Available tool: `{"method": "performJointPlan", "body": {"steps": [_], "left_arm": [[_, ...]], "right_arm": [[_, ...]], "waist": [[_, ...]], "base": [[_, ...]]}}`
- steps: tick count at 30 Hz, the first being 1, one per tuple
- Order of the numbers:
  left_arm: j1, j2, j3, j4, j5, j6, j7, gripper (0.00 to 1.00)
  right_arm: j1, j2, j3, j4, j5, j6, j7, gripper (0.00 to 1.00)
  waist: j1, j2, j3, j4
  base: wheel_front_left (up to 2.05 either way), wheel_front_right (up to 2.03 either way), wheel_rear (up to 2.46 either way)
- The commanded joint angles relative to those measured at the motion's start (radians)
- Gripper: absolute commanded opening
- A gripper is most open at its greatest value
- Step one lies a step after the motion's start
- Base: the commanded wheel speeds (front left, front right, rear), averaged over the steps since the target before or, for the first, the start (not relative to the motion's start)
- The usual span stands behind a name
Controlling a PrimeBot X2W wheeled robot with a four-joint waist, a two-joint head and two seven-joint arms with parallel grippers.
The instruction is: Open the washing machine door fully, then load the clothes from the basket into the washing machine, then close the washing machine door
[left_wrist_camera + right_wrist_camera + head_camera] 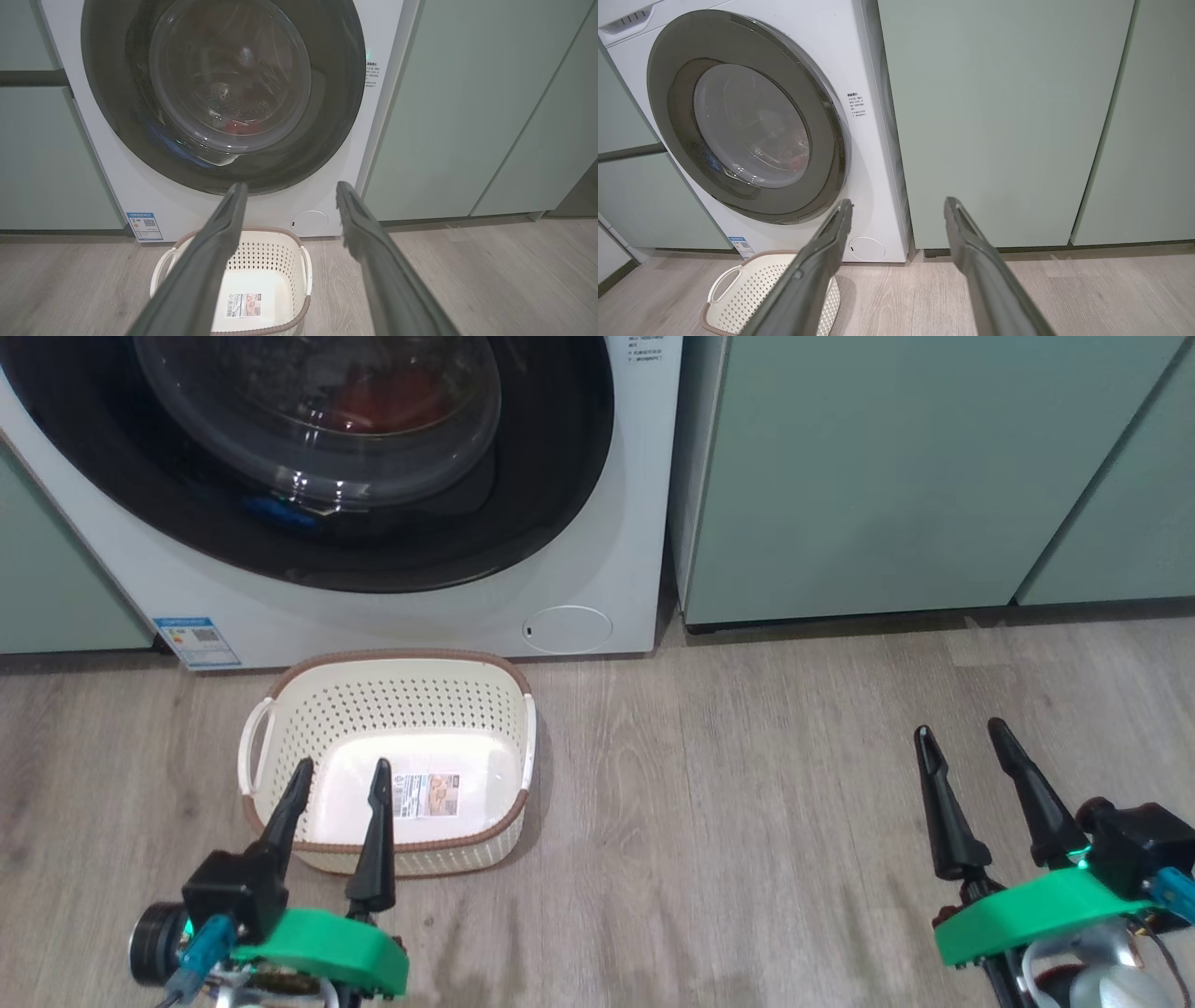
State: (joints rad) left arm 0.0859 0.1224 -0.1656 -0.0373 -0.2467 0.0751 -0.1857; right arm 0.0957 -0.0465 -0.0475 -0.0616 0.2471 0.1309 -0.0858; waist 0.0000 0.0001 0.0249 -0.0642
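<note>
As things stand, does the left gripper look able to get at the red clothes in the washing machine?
Probably not: the washing machine door is shut, and the clothes lie behind its glass. The left gripper, open and empty, is held well higher than the basket.

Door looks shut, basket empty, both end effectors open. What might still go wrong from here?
1. The round black-rimmed glass washing machine door looks shut, but whether it latched cannot be told; it might swing open.
2. The left end effector appears to hang over the cream perforated plastic basket; a forward move may knock it against the big white front-loading washing machine.
</note>
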Motion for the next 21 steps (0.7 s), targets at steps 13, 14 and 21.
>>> {"method": "performJointPlan", "body": {"steps": [13,14,21], "left_arm": [[0.0,0.006,-0.006,0.007,-0.009,0.007,0.002,0.0],[0.002,0.004,-0.008,0.025,-0.01,0.007,0.003,0.0],[-0.001,0.002,0.0,0.044,-0.084,-0.001,0.013,0.0]], "right_arm": [[0.0,0.0,0.001,0.01,0.001,0.0,-0.011,0.0],[0.001,0.0,0.002,0.028,0.002,0.0,-0.011,0.0],[-0.005,-0.005,0.005,0.051,0.078,0.0,-0.006,0.0]], "waist": [[0.0001,-0.0001,0.003,-0.001],[0.0001,-0.0001,0.003,-0.001],[0.0001,-0.0001,0.002,0.002]], "base": [[0.0,0.0,0.0],[0.0,0.0,0.0],[0.0,0.0,0.0]]}}
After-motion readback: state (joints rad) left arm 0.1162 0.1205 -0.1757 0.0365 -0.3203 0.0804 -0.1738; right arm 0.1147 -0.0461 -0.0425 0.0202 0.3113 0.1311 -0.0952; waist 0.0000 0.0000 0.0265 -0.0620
